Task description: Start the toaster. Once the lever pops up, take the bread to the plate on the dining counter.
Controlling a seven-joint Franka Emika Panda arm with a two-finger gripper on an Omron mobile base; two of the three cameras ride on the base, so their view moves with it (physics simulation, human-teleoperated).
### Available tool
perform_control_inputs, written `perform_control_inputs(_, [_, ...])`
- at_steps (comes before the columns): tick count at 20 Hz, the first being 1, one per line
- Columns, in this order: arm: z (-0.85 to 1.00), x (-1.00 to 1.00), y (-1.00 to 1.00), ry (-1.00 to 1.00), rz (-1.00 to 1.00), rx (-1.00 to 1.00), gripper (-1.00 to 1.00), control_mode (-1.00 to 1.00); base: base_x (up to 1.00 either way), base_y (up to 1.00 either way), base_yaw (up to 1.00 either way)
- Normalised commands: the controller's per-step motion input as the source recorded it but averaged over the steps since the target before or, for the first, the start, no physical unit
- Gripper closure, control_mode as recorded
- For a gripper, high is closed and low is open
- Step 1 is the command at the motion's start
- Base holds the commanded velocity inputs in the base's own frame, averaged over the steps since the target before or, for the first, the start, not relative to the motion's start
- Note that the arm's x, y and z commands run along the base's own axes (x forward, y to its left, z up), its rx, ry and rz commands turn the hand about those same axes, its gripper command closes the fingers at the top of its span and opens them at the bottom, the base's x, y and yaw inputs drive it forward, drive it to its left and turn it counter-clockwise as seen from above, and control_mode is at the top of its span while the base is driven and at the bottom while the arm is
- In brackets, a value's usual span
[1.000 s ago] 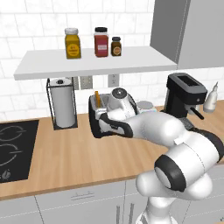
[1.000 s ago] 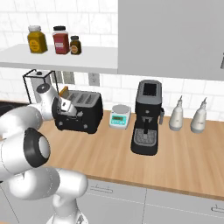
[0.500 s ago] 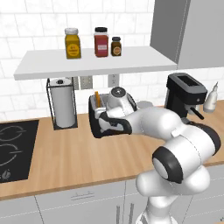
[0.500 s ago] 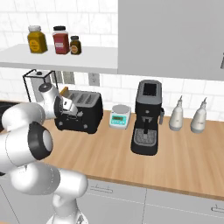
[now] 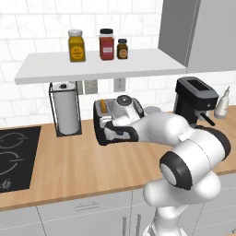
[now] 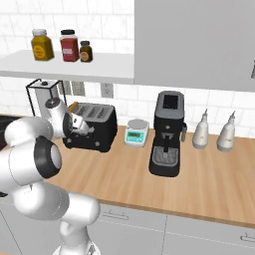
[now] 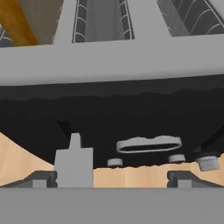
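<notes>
The black toaster (image 5: 102, 120) (image 6: 99, 128) stands on the wood worktop under the shelf. The bread (image 5: 103, 106) (image 6: 73, 106) stands in a slot at its left end, and its brown crust (image 7: 16, 24) shows beside the slots. My gripper (image 5: 118, 134) (image 6: 79, 124) (image 7: 113, 179) hangs open just in front of the toaster's front face, holding nothing. Between its spread fingertips (image 7: 41, 179) I see the lever (image 7: 148, 144), a grey block by the left one, and an oval piece on the dark front, with small pale knobs (image 7: 177, 158) below it. The plate and the dining counter are out of view.
A paper-towel stand (image 5: 67, 113) is left of the toaster and a black hob (image 5: 14, 156) further left. Right of it stand a small scale (image 6: 136, 133), a coffee machine (image 6: 168, 132) and two bottles (image 6: 201, 130). A shelf (image 5: 101, 64) with jars hangs overhead.
The arm's elbow has swung forward and right while the hand has stayed at the toaster's front, sinking slightly. The jaws have stayed open.
</notes>
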Motion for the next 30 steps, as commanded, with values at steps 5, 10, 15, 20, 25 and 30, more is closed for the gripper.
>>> perform_control_inputs(5, [-0.22, 0.00, 0.00, -0.01, 0.00, 0.00, -1.00, -1.00, 0.00, 0.00, 0.00])
perform_control_inputs(10, [-0.25, 0.00, 0.00, -0.01, 0.00, 0.00, -1.00, -1.00, 0.00, 0.00, 0.00])
perform_control_inputs(15, [-0.20, 0.00, 0.00, 0.00, 0.00, 0.00, -1.00, -1.00, 0.00, 0.00, 0.00])
perform_control_inputs(20, [-0.09, 0.00, 0.00, 0.00, 0.00, 0.00, -1.00, -1.00, 0.00, 0.00, 0.00])
perform_control_inputs(25, [0.01, -0.03, 0.00, -0.01, 0.00, 0.00, -1.00, -1.00, 0.00, 0.00, 0.00])
perform_control_inputs(30, [0.44, -0.28, 0.00, -0.08, -0.01, 0.00, -1.00, -1.00, 0.00, 0.00, 0.00])
